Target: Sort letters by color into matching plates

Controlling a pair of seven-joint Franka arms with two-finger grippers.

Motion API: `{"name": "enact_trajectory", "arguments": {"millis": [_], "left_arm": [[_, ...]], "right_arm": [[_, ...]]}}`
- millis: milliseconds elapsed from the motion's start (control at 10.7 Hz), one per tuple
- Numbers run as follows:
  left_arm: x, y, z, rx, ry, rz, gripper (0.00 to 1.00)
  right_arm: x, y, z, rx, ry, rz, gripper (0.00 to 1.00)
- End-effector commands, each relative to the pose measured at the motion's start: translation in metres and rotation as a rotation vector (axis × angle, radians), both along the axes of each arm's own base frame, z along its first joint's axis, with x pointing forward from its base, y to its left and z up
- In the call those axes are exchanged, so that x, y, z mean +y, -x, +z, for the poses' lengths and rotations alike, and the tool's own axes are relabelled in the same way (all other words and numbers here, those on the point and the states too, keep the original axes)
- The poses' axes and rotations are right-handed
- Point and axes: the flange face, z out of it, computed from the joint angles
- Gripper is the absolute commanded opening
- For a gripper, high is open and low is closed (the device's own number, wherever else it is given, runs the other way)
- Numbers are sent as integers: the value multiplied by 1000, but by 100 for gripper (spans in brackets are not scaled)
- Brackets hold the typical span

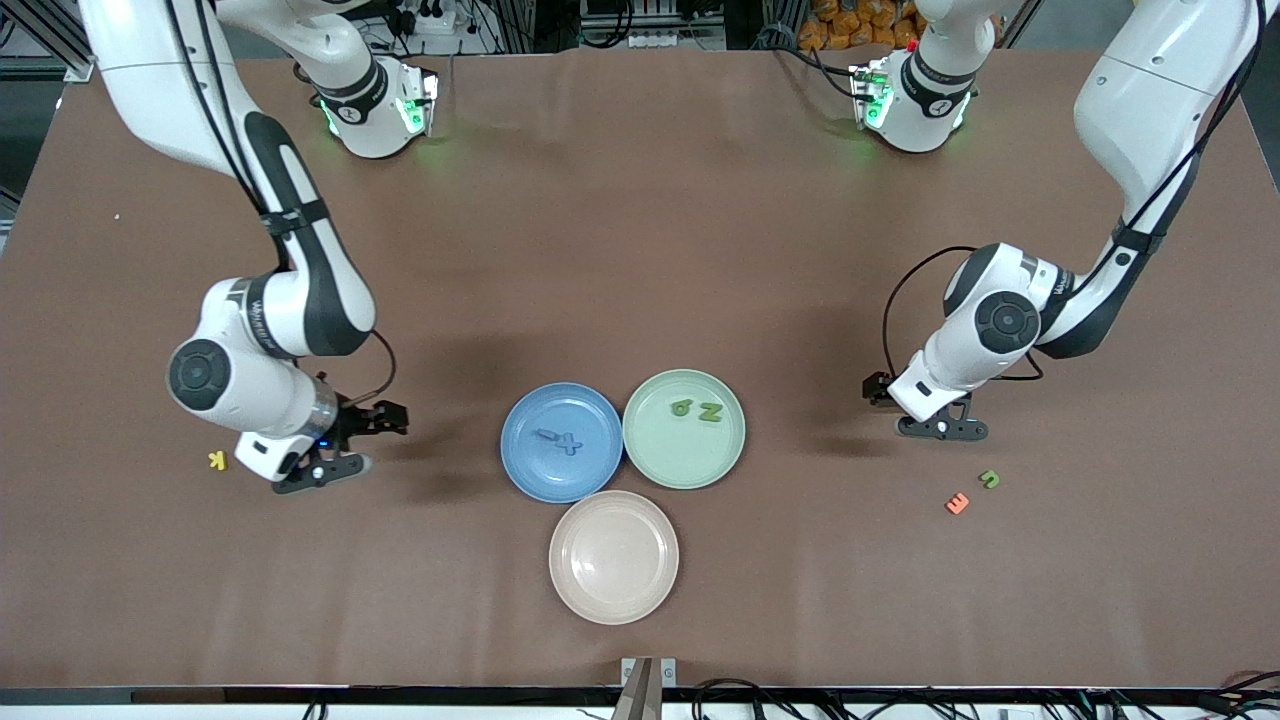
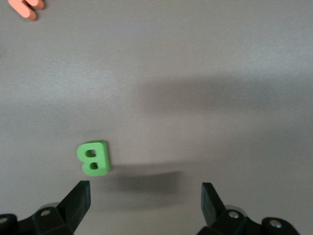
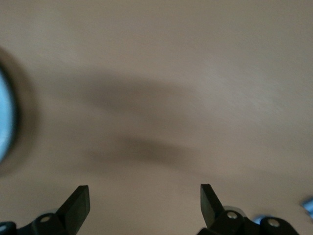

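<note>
Centrally, three round, shallow matte plates with raised rims cluster on the brown table. Taking the blue plate as landmark: it holds two blue letters, chunky and small, lying flat near its middle. The green plate touches it on the side toward the left arm's end and carries two green letters side by side. The beige plate, nearer the front camera than the blue plate and just beside it, shows only its smooth bare face.

Well apart from the blue plate toward the right arm's end, the right gripper hangs low over the table, its black fingers spread wide with nothing between them; a yellow K lies just beside it, farther from the plate.

Well apart from the blue plate toward the left arm's end, the left gripper hangs low over the cloth, fingers spread and holding nothing. The left wrist view shows a green B flat on the table just ahead of one fingertip. A green U-shaped letter and an orange E lie close together farther out, nearer the front camera.
</note>
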Motion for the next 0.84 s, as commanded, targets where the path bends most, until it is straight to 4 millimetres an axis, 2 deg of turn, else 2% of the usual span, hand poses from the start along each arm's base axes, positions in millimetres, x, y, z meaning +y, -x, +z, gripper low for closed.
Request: {"name": "enact_trajectory", "arguments": {"millis": [0, 187, 467, 747], "left_arm": [[14, 3, 6, -27, -1, -39, 100], [28, -7, 4, -37, 11, -7, 100], [34, -10, -4, -35, 14, 2, 100], [47, -10, -11, -25, 11, 35, 100]], "right_arm": [[-72, 20, -10, 17, 59, -115, 100], [-97, 23, -10, 30, 63, -256, 100], [-112, 23, -13, 46, 68, -469, 100], [-127, 32, -27, 50, 75, -562, 100]]}}
